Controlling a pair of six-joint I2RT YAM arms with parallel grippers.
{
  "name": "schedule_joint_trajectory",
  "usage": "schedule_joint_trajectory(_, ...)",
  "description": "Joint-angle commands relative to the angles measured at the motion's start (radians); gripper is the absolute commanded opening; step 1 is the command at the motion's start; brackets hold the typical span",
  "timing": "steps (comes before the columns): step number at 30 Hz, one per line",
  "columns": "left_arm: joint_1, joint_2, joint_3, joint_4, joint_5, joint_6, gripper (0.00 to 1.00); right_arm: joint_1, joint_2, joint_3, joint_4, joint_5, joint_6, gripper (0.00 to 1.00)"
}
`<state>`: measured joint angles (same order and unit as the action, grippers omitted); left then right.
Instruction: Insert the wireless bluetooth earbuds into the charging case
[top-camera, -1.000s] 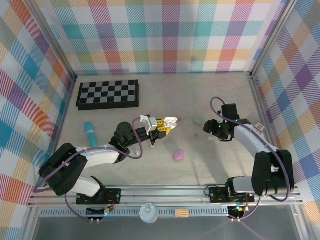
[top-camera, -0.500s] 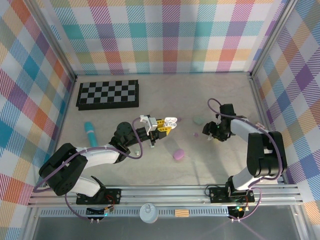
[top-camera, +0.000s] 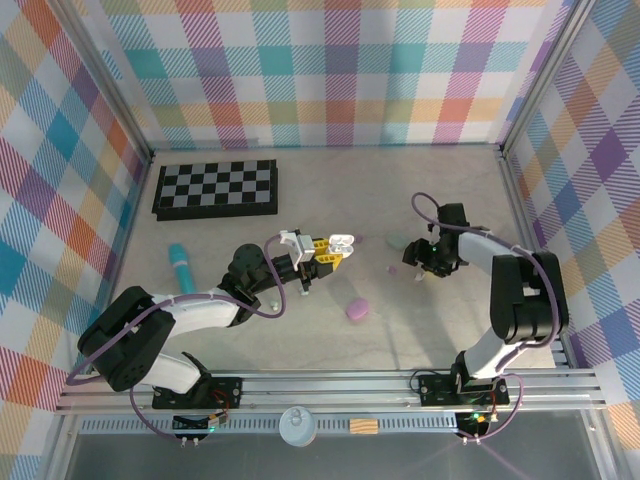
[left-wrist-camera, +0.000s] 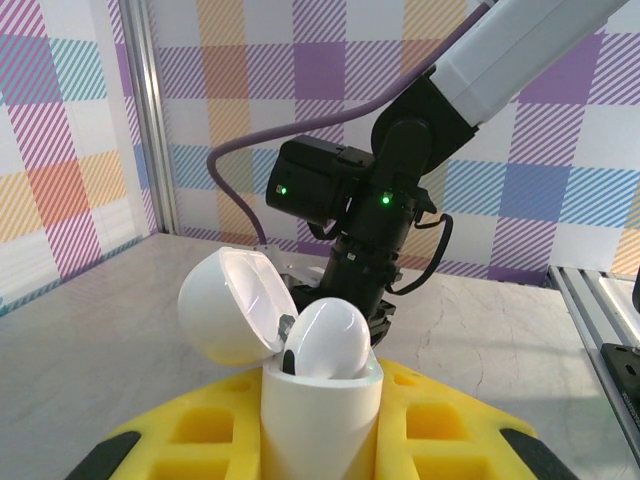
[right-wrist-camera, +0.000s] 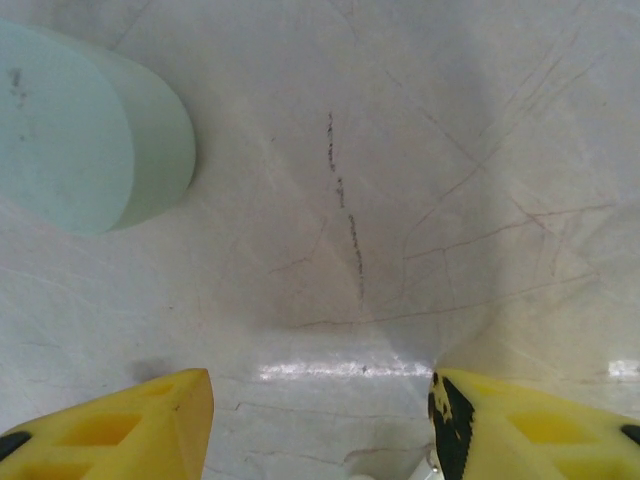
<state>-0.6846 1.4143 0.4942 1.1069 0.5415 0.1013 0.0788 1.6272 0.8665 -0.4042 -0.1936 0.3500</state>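
edging closer to the tiny white earbud, the right gripper hangs open for a pickup while the left gripper clamps the lid-up white charging case.

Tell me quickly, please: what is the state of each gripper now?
Left gripper: closed on the white charging case.
Right gripper: open, holding nothing.

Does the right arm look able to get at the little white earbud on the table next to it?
Probably yes. The white earbud lies on bare table just beside the right gripper, whose jaws stand open, and nothing sits between them.
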Motion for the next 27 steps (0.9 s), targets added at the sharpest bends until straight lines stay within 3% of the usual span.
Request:
schedule_joint_trajectory(1, 0.008, -0.018, -0.003, 0.06, 0.023, 0.009, 0.0, 0.002, -0.003, 0.003, -0.02, -0.048, -0.009, 0.6)
schedule_joint_trajectory(16, 0.01, -0.005, 0.001, 0.076, 0.023, 0.008, 0.0, 0.005, -0.197, -0.152, -0.156, -0.179, 0.108, 0.56)
schedule_joint_trajectory(23, 0.01, -0.009, 0.0, 0.073, 0.023, 0.008, 0.0, 0.012, -0.299, -0.144, -0.162, -0.076, 0.086, 0.57)
schedule_joint_trajectory(27, 0.01, -0.008, 0.0, 0.073, 0.024, 0.009, 0.0, -0.001, -0.235, -0.054, -0.154, -0.026, 0.049, 0.57)
